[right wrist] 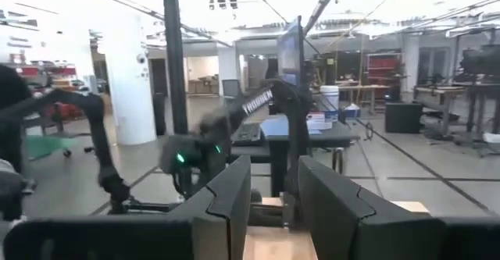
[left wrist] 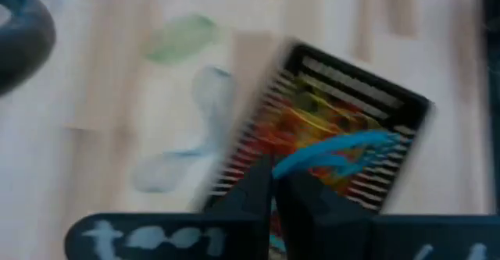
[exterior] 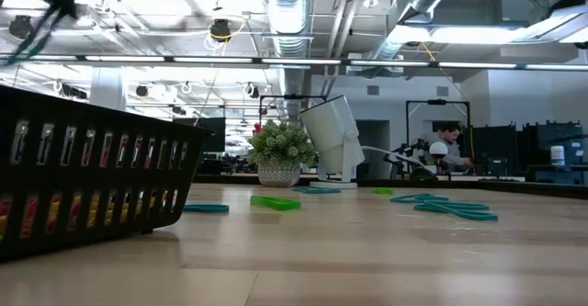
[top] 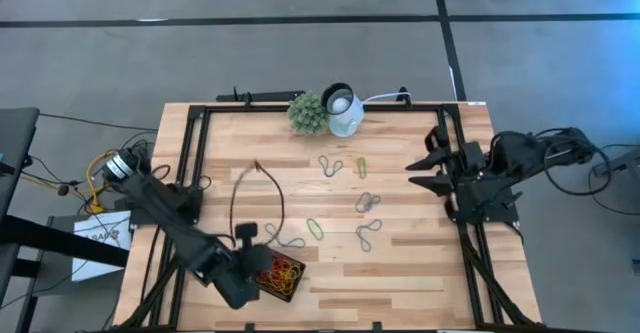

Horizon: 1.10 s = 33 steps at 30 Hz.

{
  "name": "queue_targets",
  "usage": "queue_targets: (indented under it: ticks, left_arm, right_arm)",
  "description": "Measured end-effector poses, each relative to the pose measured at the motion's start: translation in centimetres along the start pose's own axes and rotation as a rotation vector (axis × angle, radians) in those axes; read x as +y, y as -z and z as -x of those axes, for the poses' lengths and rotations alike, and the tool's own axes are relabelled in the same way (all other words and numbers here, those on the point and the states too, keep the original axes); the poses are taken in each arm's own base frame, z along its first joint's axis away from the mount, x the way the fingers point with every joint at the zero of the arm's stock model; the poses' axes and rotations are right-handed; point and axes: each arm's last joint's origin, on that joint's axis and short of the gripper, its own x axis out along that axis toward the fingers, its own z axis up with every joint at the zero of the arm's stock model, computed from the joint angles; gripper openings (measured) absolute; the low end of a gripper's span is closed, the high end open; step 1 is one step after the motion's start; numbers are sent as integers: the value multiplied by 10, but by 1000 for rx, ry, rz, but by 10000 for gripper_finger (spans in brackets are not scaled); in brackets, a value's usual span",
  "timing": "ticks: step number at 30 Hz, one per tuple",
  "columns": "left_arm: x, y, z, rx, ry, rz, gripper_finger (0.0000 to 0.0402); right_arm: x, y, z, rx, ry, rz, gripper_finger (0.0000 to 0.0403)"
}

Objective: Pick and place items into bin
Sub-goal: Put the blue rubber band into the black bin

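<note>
The bin (top: 283,276) is a small black slotted tray near the table's near edge, holding red, orange and yellow bands; the low view shows its wall (exterior: 92,179) at left. My left gripper (top: 258,264) is over the bin's left part, shut on a blue band (left wrist: 337,152). More loose bands lie flat on the table's middle: (top: 332,165), (top: 362,167), (top: 368,202), (top: 368,235), (top: 315,227), (top: 287,239). My right gripper (top: 424,169) waits open at the table's right side, above the wood, touching nothing. My left gripper pinches the blue band by one end (left wrist: 285,166) between its two fingertips (left wrist: 256,183). The rest of the band reaches out beyond the fingers over the bin's coloured bands. Whether its free end (left wrist: 384,141) rests on them, I cannot tell.
A green plant ball (top: 308,113) and a white round lamp-like object (top: 343,111) stand at the far edge. A thin dark cable loop (top: 256,195) lies left of the middle. Black frame rails (top: 186,153) run along the table's sides. Bare wood lies right of the bin.
</note>
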Motion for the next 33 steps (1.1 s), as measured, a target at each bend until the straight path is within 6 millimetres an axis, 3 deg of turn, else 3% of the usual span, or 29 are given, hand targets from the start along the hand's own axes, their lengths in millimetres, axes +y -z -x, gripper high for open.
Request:
queue_targets:
  ticks: [4, 8, 21, 33]
  left_arm:
    - [-2, 16, -29, 16, 128, 46, 0]
    - [7, 19, -41, 34, 110, 65, 0]
    - [15, 17, -50, 76, 114, 180, 3]
    - [2, 25, -75, 227, 179, 177, 103]
  right_arm:
    - [1, -3, 3, -20, -9, -18, 102]
    - [1, -1, 1, -9, -9, -18, 102]
    - [5, 20, -24, 114, 3, 6, 102]
    - [4, 22, -22, 142, 4, 11, 102]
